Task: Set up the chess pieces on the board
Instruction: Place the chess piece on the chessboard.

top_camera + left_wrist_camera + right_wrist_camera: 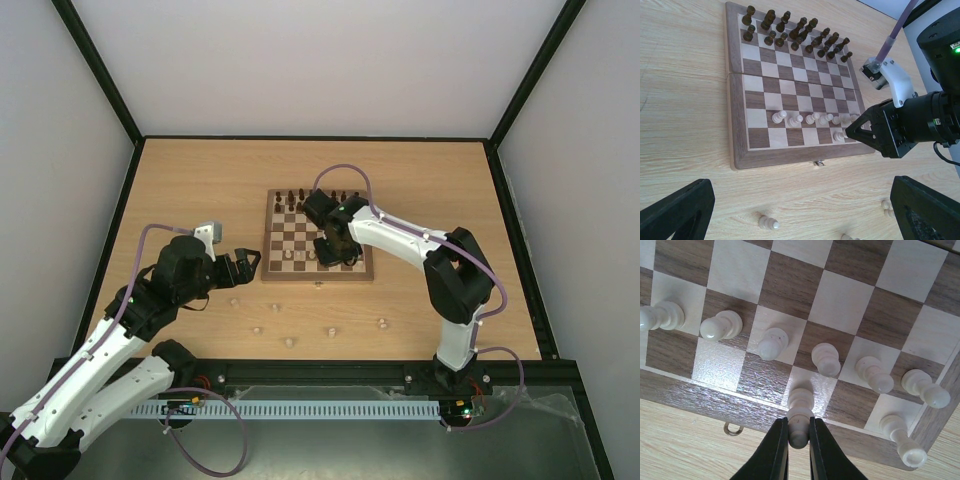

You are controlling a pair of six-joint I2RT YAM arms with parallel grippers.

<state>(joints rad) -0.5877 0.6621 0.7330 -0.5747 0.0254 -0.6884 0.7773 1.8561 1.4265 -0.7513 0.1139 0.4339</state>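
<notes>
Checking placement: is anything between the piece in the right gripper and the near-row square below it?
Nothing visible. The right gripper holds the pale piece at that square; the nearest pawn stands one row beyond.

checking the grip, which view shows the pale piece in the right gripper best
Right wrist: the pale piece sits close up, pinched in the right gripper at the board edge. Left wrist shows it small beside the gripper tip. Top external hides it under the arm.

A flat, light brown wooden table sits inside plain white walls. Thin black metal bars run up the corners.
</notes>
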